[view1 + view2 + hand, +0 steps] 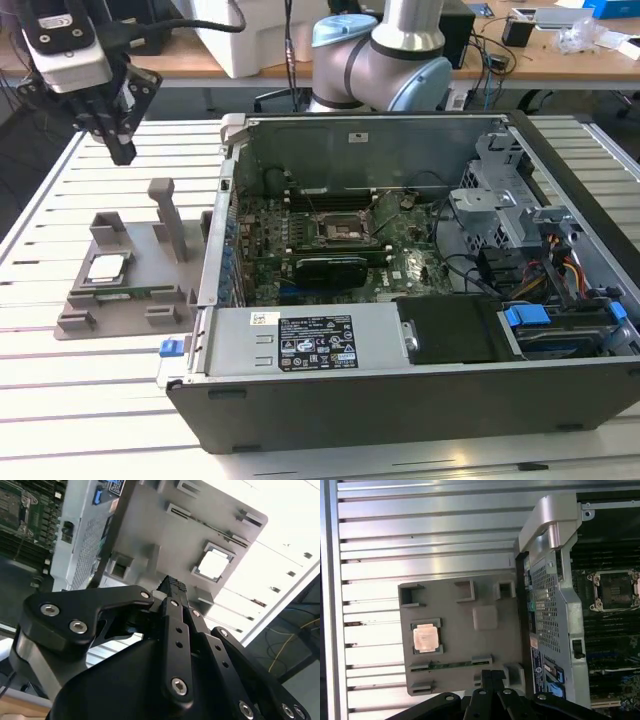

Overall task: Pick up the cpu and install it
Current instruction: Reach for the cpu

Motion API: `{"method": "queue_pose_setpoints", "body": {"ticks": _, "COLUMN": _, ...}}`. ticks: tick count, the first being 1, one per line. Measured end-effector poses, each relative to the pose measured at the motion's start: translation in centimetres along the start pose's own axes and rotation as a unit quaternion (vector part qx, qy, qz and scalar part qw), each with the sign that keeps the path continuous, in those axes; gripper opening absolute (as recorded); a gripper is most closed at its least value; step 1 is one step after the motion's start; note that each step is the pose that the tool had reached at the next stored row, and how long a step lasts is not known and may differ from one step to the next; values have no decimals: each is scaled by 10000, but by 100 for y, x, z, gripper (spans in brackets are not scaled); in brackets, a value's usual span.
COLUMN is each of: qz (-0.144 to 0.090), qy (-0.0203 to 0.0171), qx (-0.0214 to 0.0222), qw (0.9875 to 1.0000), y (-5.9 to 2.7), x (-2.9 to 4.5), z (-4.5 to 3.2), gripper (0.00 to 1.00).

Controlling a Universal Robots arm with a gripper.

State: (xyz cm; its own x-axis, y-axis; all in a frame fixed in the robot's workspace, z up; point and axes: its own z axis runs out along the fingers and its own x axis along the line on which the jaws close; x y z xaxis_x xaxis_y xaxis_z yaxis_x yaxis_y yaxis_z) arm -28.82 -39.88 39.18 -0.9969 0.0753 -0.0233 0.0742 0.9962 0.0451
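So the fingers (pixel 172 586) are pressed together with nothing between them. You can see the black tips meeting in both wrist views. The gripper (pixel 121 150) hangs in the air above the far corner of the grey holder (pixel 130 310), well clear of everything.

The cpu (pixel 107 266) sits flat in its square pocket on that holder, silver top up, untouched. In the first wrist view the cpu (pixel 426 638) is off to one side of the closed tips, not under them.

What I'd worry about: if those tips go down shut, they'd jab the lid instead of straddling it, and the pocket's raised lips leave hardly any edge to grab. The tall post (pixel 165 212) stands just beside the pocket, so a wide gripper body could clip it. The computer case (pixel 400 390) wall is right up against the holder too.

Room-wise, the slatted table (pixel 60 400) is open on the exterior view's left. The socket (pixel 345 228) sits deep inside the case with walls and cables around it, so that end looks much tighter.
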Motion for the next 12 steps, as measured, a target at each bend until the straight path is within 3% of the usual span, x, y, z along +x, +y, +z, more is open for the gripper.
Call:
{"method": "queue_pose_setpoints", "body": {"ticks": 1, "qz": 0, "qy": 0, "qx": 0, "qw": 10000, "y": -2, "x": 25, "z": 0, "gripper": 11}}
{"method": "queue_pose_setpoints", "body": {"ticks": 4, "qz": 0, "qy": 0, "qx": 0, "qw": 10000, "y": -16, "x": 218, "z": -3, "gripper": 11}}
{"method": "queue_pose_setpoints", "body": {"ticks": 12, "qz": 0, "qy": 0, "qx": 0, "qw": 10000, "y": -36, "x": 481, "z": -7, "gripper": 11}}
